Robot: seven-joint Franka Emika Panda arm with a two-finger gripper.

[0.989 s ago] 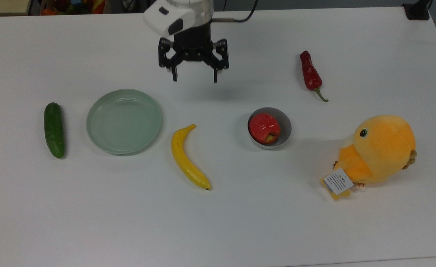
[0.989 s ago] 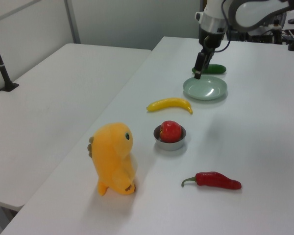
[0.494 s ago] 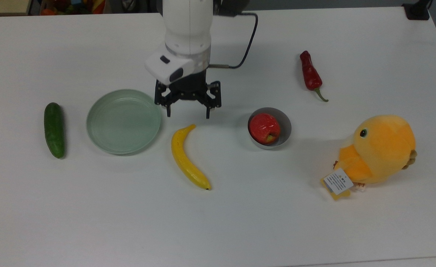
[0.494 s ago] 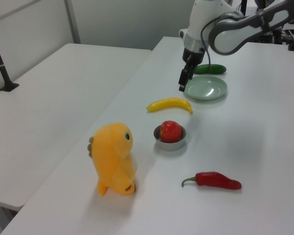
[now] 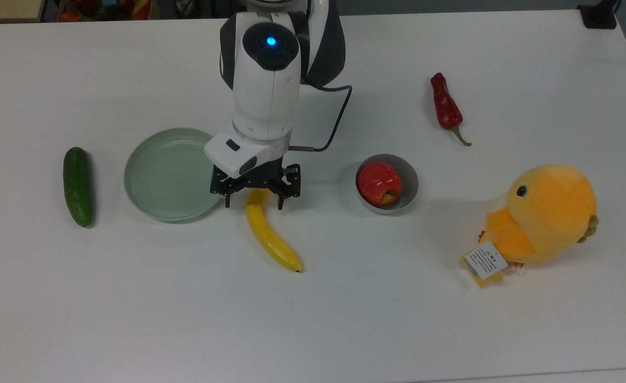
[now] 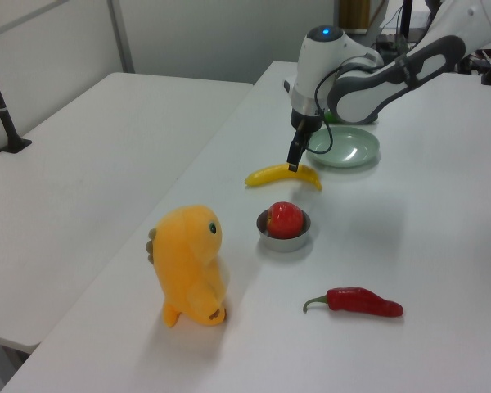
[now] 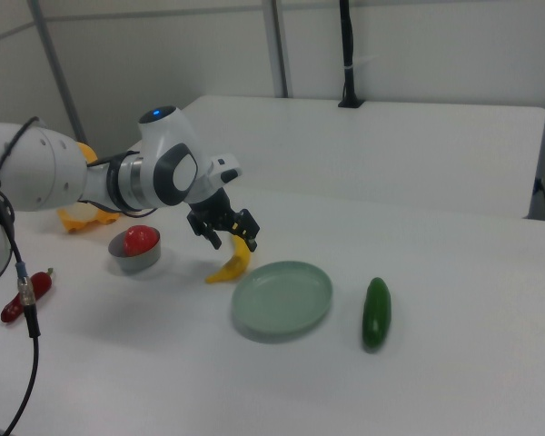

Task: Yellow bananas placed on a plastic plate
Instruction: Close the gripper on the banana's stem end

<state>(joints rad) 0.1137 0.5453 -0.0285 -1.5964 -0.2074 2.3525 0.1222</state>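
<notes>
Gripper (image 5: 254, 205) spread wide astride the banana's (image 5: 270, 235) upper end, just beside the pale green plate (image 5: 150, 199)

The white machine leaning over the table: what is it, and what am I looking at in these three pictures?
It is a robot arm, and the black claw at its end is its gripper, with two fingers for pinching things. The three pictures show one moment from three cameras: the top view looks straight down, while the left view and the right view look across the table from opposite sides.

On the table lie a yellow banana, a pale green plate, a dark green cucumber, a red apple inside a small grey bowl, a red chilli pepper and an orange plush toy.

Nothing is held yet. The fingers are open, one on each side of the banana's stem end, which lies beside the plate.
</notes>
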